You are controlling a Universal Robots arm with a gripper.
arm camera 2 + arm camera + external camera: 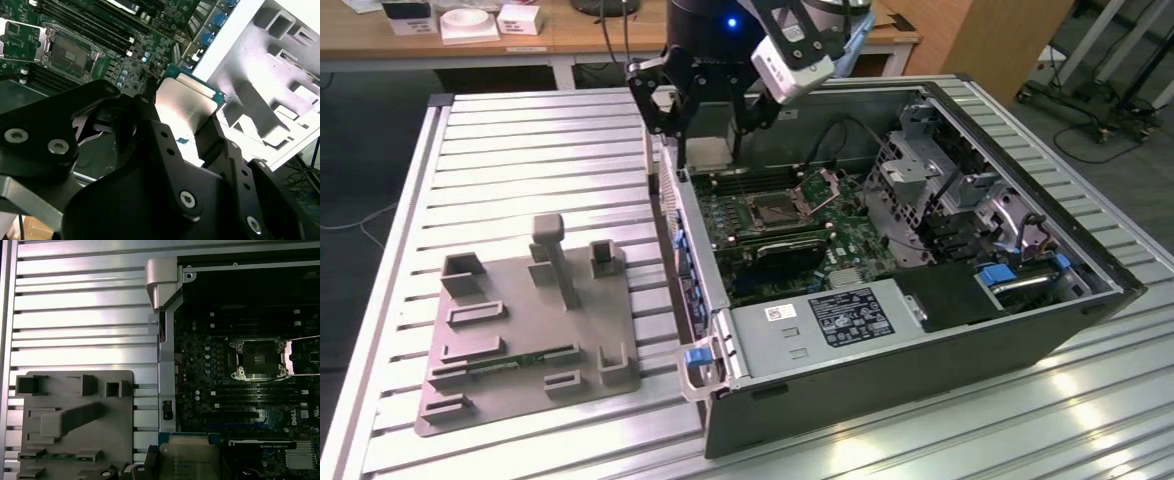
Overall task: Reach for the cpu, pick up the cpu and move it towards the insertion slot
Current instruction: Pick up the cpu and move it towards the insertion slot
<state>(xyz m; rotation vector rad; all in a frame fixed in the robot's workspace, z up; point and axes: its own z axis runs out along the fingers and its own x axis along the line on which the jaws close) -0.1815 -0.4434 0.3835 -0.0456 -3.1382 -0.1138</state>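
The hand has the cpu clenched between its two black fingers, so the reaching and the pick-up look done; the chip hangs off the bench and in the air, right at the edge of the open computer case. In the exterior view the hand sits above the case's far corner, toward that view's left side of the case, with the pale chip showing between the fingers. What seems left is the carry across to the insertion slot, which lies open on the green board with its latch frame tipped up; in the first wrist view the slot is well apart from the chip. The grey tray on the bench sits well clear, beside the case. Room over the board looks fair, though the case wall runs just beside the chip, and the metal drive cage rises near the slot on the far side.
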